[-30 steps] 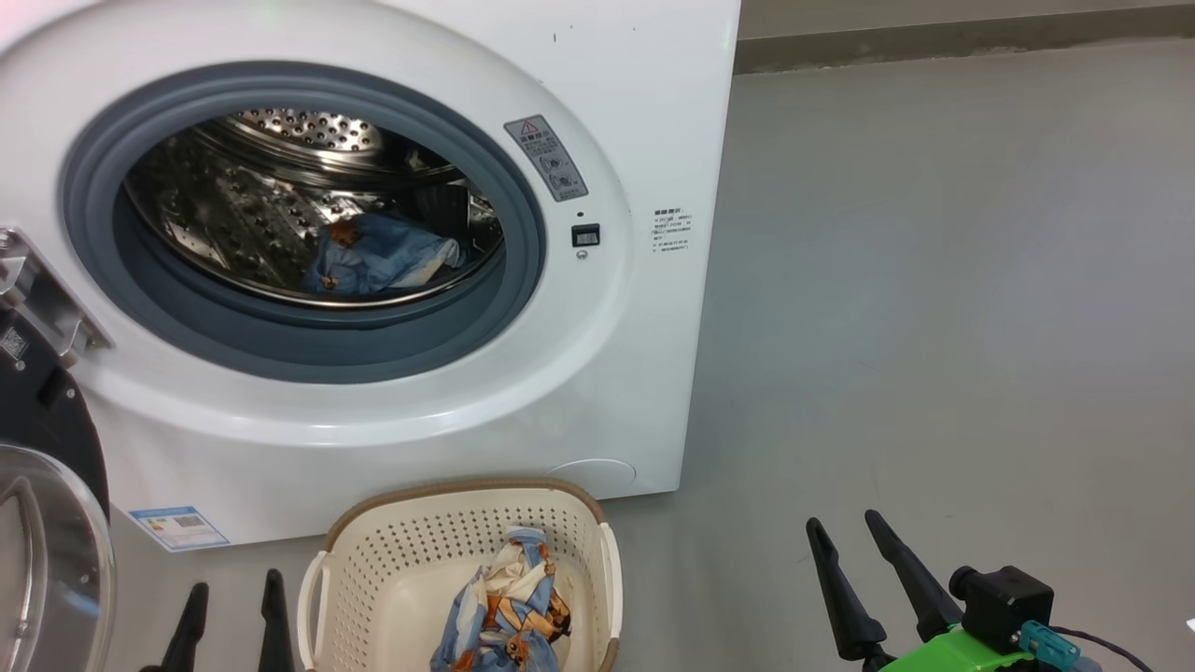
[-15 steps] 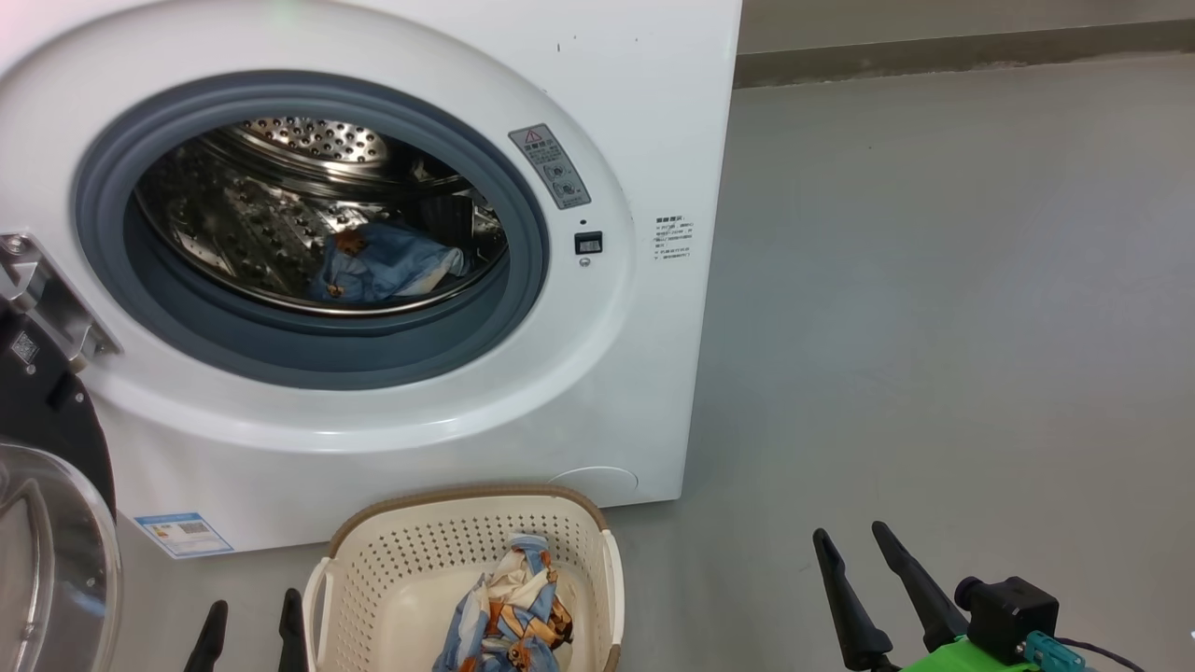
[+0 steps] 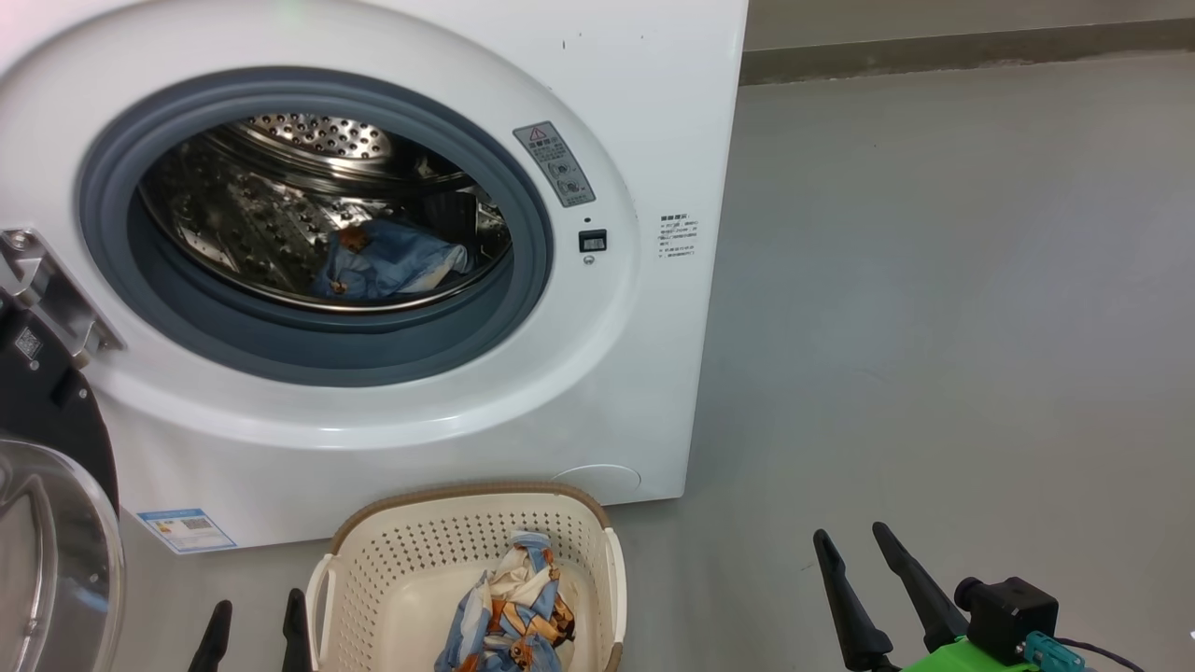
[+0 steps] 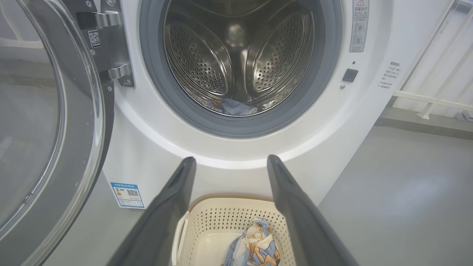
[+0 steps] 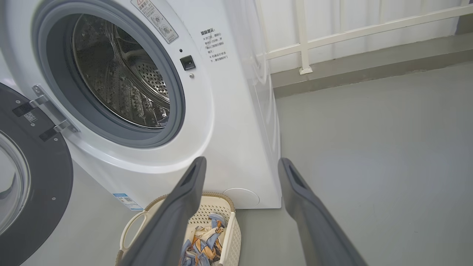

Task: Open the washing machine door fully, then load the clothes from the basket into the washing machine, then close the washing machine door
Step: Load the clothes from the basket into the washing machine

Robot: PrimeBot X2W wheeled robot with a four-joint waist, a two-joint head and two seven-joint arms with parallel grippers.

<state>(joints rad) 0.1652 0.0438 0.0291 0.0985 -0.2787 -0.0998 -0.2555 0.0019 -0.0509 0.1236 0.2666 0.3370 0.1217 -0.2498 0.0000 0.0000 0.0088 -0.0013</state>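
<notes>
The white washing machine stands with its round black-rimmed door swung open to the left. One blue printed garment lies in the steel drum. Before the machine sits the cream basket holding another piece of the clothes. My left gripper hovers open just left of the basket, empty. My right gripper is open and empty over the floor to the basket's right. The left wrist view shows the door, the basket and the clothes between my fingers. In the right wrist view the basket lies low left.
Grey floor stretches to the right of the machine. A blue energy label marks the machine's lower front. A white railing and a low kerb run along the back wall.
The head view has shifted slightly, so the machine and basket sit a little lower and further right. Both grippers stay open and low, about where they were.
</notes>
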